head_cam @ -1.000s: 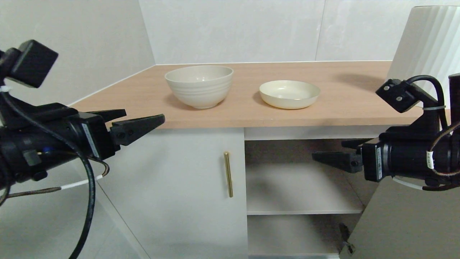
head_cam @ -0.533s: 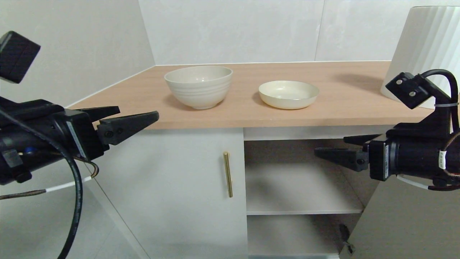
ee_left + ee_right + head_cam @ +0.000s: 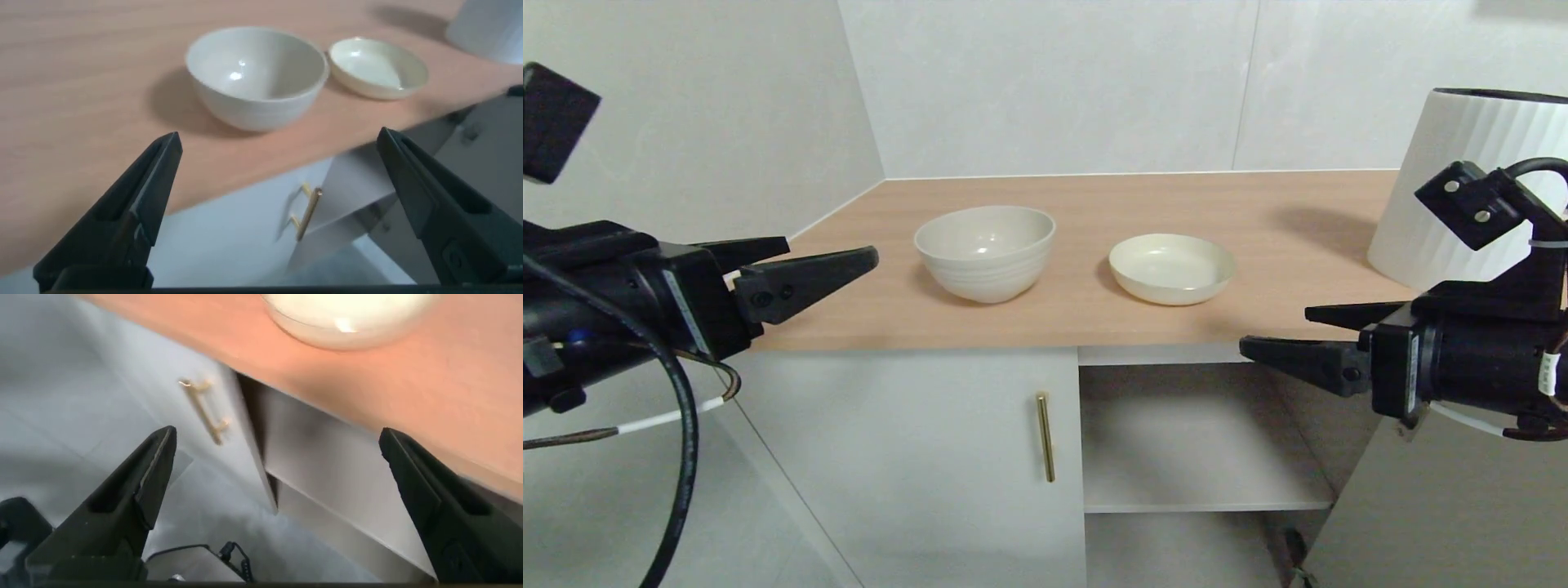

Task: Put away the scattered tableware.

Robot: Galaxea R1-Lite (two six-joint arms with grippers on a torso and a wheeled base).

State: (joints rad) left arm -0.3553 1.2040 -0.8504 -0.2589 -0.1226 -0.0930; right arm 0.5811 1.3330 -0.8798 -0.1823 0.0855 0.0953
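We find the bowl (image 3: 985, 251) and dish (image 3: 1172, 268), both empty, side by side on the counter (image 3: 1094, 322). Left gripper (image 3: 833, 247) and right gripper (image 3: 1274, 328) hang wide open, holding nothing, before the counter's front edge. Camera has shifted; tableware unmoved.

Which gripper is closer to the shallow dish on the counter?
Right. The right gripper hangs open just off the counter edge near the shallow dish; the left gripper sits beyond the deep bowl.
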